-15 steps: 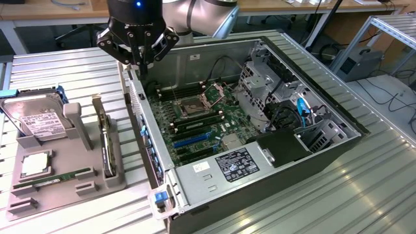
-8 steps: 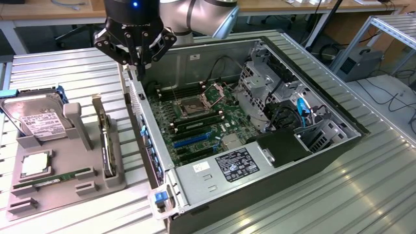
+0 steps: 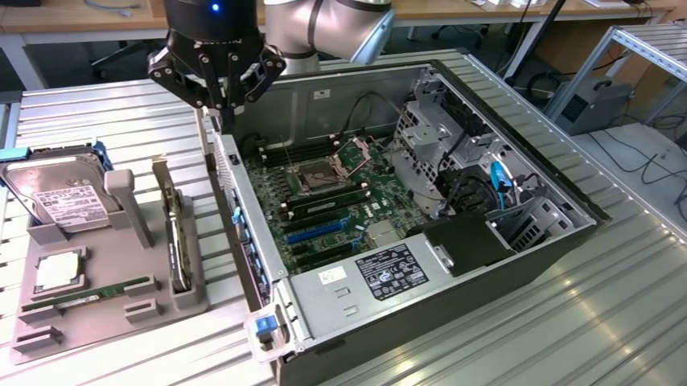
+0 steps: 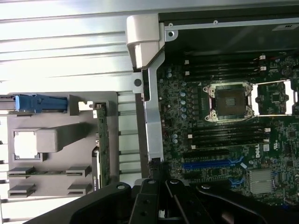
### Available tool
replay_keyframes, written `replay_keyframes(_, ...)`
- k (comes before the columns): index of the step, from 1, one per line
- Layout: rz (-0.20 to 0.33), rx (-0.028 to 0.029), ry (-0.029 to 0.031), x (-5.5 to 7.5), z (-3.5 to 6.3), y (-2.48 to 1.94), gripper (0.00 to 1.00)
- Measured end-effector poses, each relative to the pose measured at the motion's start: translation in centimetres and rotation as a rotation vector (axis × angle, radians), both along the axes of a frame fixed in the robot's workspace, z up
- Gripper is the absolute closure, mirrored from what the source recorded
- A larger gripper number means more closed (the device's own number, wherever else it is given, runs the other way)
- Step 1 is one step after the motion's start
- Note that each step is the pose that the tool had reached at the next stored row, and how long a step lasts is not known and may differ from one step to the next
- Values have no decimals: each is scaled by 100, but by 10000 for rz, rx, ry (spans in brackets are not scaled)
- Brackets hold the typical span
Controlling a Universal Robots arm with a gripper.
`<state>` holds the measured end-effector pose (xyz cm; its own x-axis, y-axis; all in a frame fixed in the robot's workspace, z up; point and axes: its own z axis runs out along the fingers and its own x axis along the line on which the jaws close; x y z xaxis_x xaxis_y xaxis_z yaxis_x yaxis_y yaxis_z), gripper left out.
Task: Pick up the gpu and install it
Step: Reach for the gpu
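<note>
pincer [image 3: 220, 104] shut, holding nothing, above case [image 3: 451, 310] wall | gpu [image 3: 172, 233] upright in holder [image 3: 108, 301] beside case | motherboard [image 4: 187, 140] marked DELL

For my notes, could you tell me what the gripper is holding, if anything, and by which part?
Nothing: the gripper is shut and empty above the case; the gpu stands in the tray.

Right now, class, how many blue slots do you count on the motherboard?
1: a long blue slot, near the silver heatsink; more may be hidden.
</note>
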<state>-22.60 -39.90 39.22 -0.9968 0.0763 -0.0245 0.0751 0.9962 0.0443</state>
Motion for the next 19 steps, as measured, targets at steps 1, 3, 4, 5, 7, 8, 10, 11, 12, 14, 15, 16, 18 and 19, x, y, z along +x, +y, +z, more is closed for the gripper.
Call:
replay_keyframes(1, 0, 1, 0, -18, 0, 0, 89)
replay_keyframes(3, 0, 0, 0, -37, 0, 0, 89)
replay_keyframes(4, 1, 0, 0, -46, -1, 0, 89)
replay_keyframes(5, 0, 0, 0, -53, -1, 0, 89)
replay_keyframes(7, 0, 1, 0, -69, -1, 0, 89)
replay_keyframes(8, 1, 1, -1, -76, -1, 0, 89)
replay_keyframes(10, 0, 1, 0, -91, -2, 0, 89)
replay_keyframes(11, 0, 0, 0, -99, -2, 0, 89)
replay_keyframes(12, 0, 1, 0, -106, -2, 0, 89)
replay_keyframes(14, 1, 0, 0, -119, -2, 0, 89)
replay_keyframes(15, 1, 0, 0, -125, -2, 0, 89)
replay_keyframes(16, 0, 1, 0, -139, -3, 0, 89)
replay_keyframes(18, 0, 1, 0, -159, -3, 0, 89)
replay_keyframes(19, 0, 0, 0, -165, -3, 0, 89)
